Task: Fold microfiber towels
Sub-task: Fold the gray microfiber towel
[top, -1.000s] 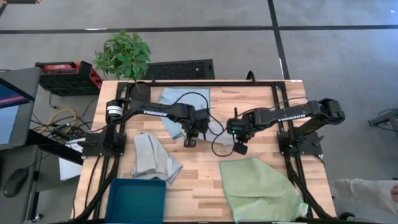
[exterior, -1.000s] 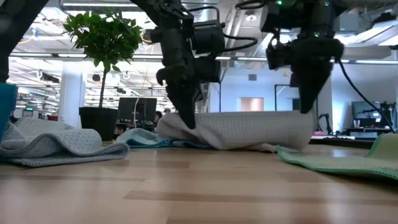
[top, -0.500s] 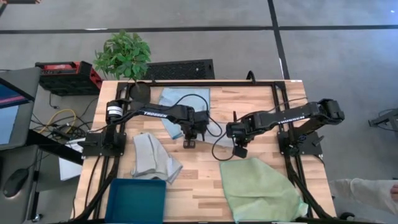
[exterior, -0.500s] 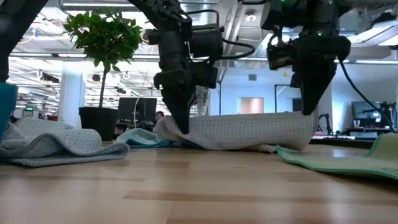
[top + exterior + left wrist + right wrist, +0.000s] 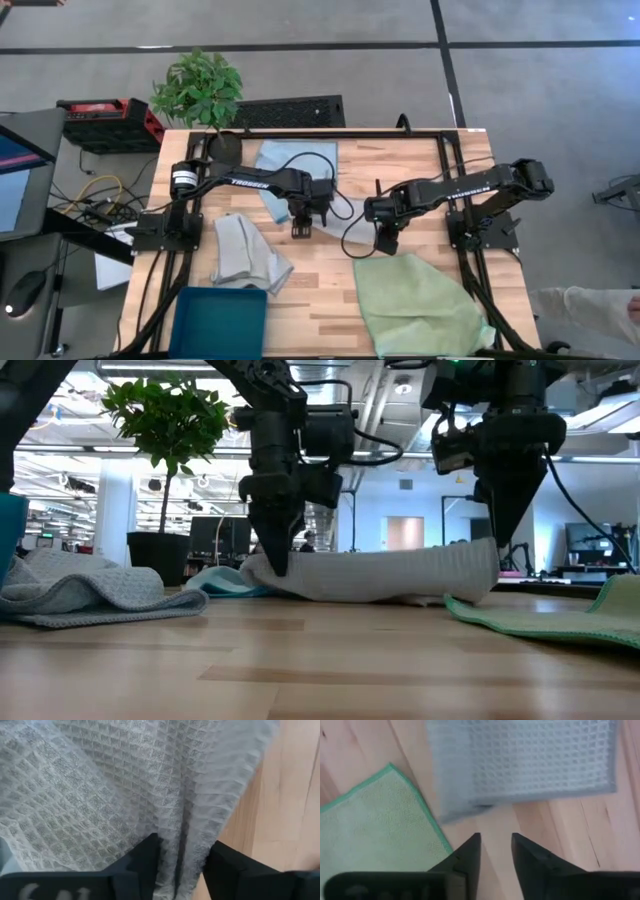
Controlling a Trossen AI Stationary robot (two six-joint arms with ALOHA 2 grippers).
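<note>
Seen from above: left pincer (image 5: 301, 226) and right pincer (image 5: 383, 238) hanging mid-table, grey towel (image 5: 385, 574) hidden beneath. Seen low: lying folded under both. Through the wrists: left fingers (image 5: 145, 857) spread astride towel fabric; right fingers (image 5: 470, 854) parted, empty, towel just ahead.

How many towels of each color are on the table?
Blue towel: 1
Grey towels: 2, one bunched by the bin, one folded in the middle under the grippers
Green towel: 1
Total: 4
</note>
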